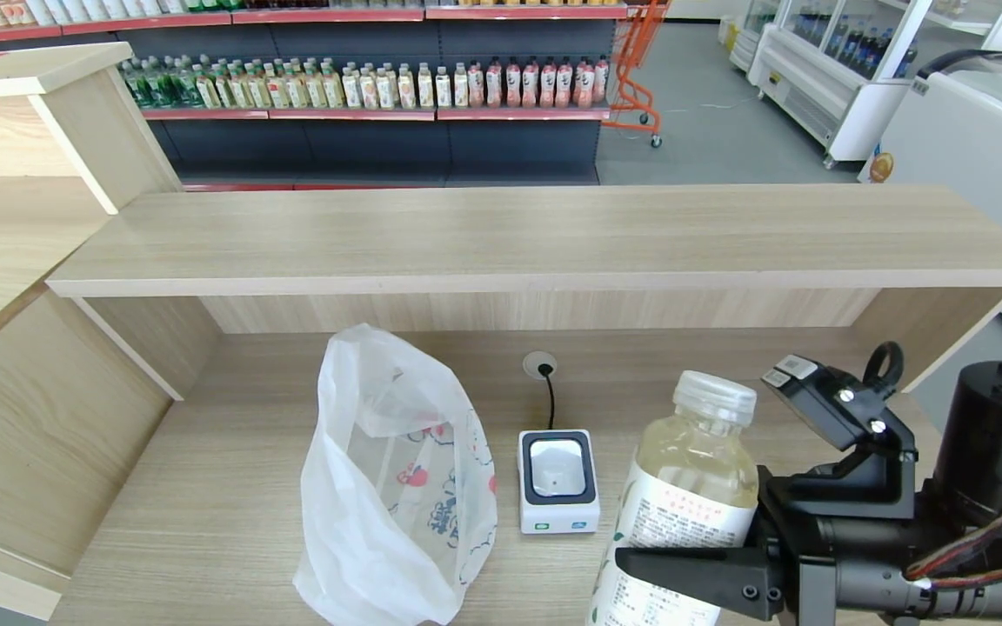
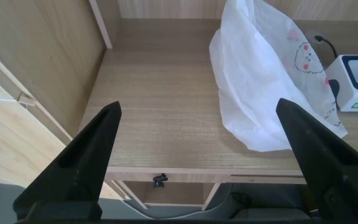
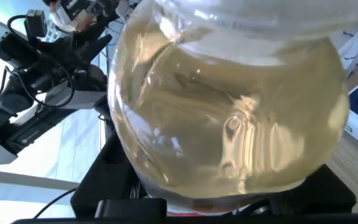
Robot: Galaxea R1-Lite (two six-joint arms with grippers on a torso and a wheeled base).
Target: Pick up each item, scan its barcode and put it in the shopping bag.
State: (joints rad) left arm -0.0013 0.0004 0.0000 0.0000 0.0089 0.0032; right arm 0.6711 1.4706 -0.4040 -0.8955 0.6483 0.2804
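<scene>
Clear plastic bottle (image 1: 692,487), rounded shoulders, pale yellow liquid, ribbed white screw cap, white paper label w/ fine print. It sits in the right hand (image 1: 675,556), near-right part of the light wood-grain tabletop (image 1: 205,522), right of the scanner, leaning slightly. Its base runs off the picture edge, so can't tell if it touches the tabletop. Right wrist view: bottle (image 3: 229,106) seen close up, smooth glossy wall.

Right hand: matte black, clamped on the bottle's labelled body, one flat finger across the front.

Thin white translucent plastic shopping bag (image 1: 397,487), crinkled, mouth open upward, red & blue cartoon print; stands mid-tabletop. Just beside it on the right: small white boxy barcode scanner (image 1: 557,480), dark-framed glossy window facing up, black cable (image 1: 550,396) running to a round grommet behind.

Left hand (image 2: 199,107): black wedge-shaped fingers wide apart, holding nothing, over the tabletop's (image 2: 160,93) near-left edge, the bag (image 2: 260,81) near, not touching it.
</scene>
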